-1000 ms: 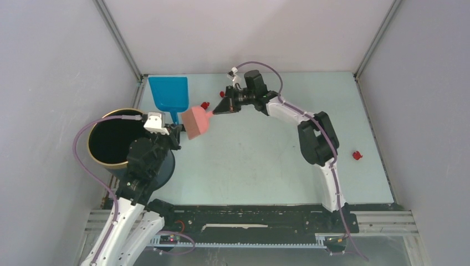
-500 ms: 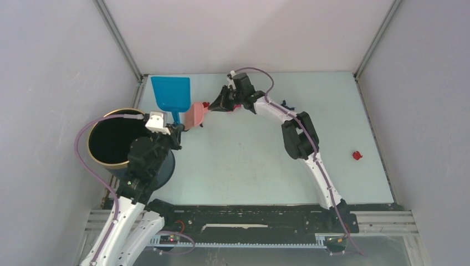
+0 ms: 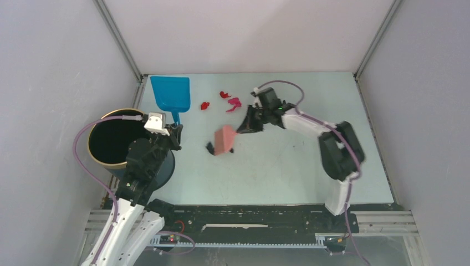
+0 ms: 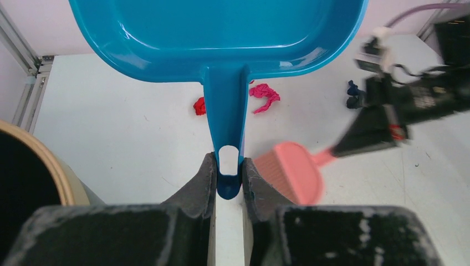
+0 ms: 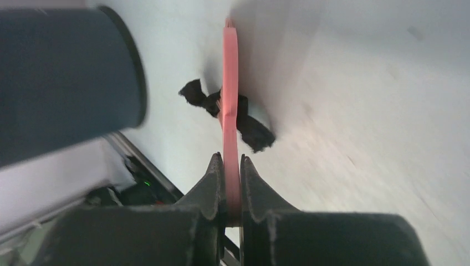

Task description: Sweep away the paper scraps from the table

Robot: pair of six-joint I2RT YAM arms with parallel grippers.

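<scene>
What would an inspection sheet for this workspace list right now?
Surface: table, pale green, flat.
Job's things: paper scraps, red and magenta, loose near the far edge; black scrap against the pink brush.
Clutter: blue dustpan far left; round bin beside the left arm.
Grippers: left gripper shut on the dustpan's handle; right gripper shut on the brush's handle.
Cables: purple cable loops beside the left arm; a second arcs over the right wrist.
Surroundings: grey-white walls; black rail in front.
</scene>
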